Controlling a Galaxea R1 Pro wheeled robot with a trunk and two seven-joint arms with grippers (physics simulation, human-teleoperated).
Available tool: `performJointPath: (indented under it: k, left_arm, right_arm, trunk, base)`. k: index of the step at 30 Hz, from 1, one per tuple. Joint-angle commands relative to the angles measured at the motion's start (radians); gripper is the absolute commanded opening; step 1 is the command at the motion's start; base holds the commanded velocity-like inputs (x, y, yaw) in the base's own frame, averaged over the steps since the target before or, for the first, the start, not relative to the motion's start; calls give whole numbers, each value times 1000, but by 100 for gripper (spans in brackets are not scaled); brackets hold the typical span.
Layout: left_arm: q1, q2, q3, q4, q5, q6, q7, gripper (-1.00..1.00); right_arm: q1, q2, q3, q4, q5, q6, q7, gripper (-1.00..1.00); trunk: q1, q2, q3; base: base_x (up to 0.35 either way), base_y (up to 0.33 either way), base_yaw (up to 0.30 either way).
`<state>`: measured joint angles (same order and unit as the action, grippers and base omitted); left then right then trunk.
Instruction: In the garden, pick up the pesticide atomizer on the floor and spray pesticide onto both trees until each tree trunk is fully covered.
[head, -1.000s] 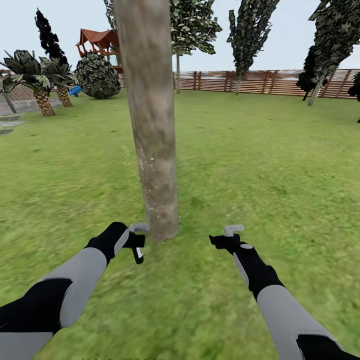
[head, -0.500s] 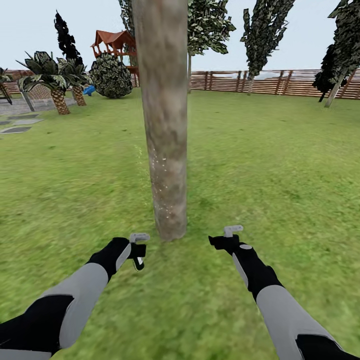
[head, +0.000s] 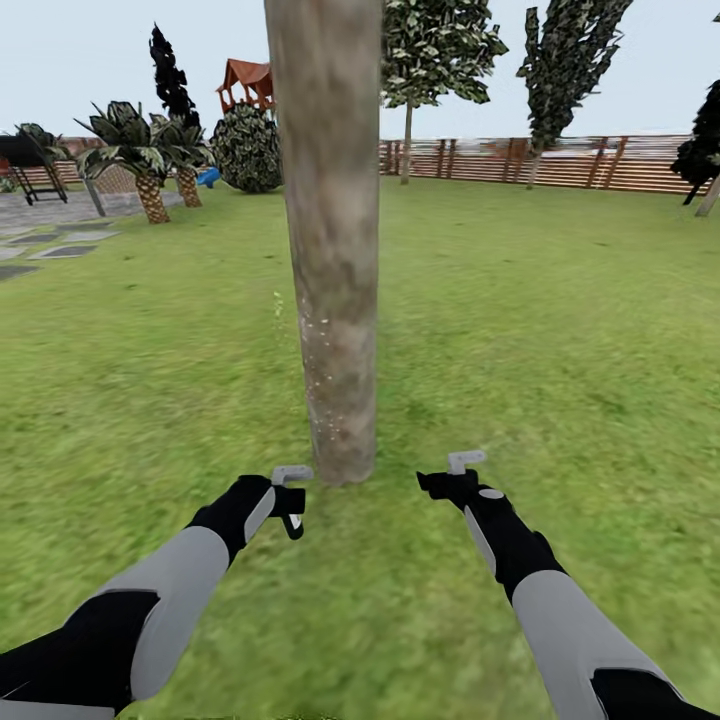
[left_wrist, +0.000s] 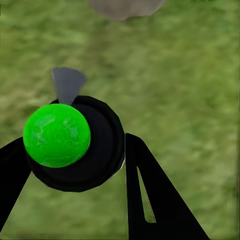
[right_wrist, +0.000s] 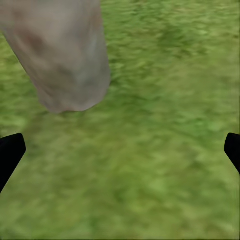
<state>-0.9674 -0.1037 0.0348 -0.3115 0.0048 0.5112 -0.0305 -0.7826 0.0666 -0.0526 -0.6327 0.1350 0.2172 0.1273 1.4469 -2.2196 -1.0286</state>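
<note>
Left gripper (head: 290, 500) clamped on sprayer (left_wrist: 75, 145), low, just left of the trunk (head: 335, 300) base. Right gripper (head: 455, 475) spread, empty, right of base. Fence (head: 560, 160) far behind. Risk, judging by nozzle aim: mist lands on grass (head: 560, 330), upper bark stays uncovered; sprayer may bump trunk.

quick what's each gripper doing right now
Left gripper: shut on the atomizer.
Right gripper: open, empty, beside the trunk.
</note>
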Motion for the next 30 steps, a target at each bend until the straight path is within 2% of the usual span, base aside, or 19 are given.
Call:
performJointPath:
  k: [1, 16, 30]
  left_arm:
    - [0, -1, 4, -1, 0, 6, -2, -100]
    - [0, -10, 4, -1, 0, 6, -2, -100]
    - [0, -11, 4, -1, 0, 6, -2, -100]
  right_arm:
    - [0, 1, -6, -2, 10, 5, 8, 100]
    - [0, 1, -6, -2, 9, 5, 8, 100]
    - [0, 1, -6, -2, 10, 5, 8, 100]
  trunk:
    - [0, 0, -2]
    - [0, 0, -12]
    - [0, 0, -13]
  base:
    - [0, -286, 241]
    - [0, -291, 234]
    - [42, -322, 9]
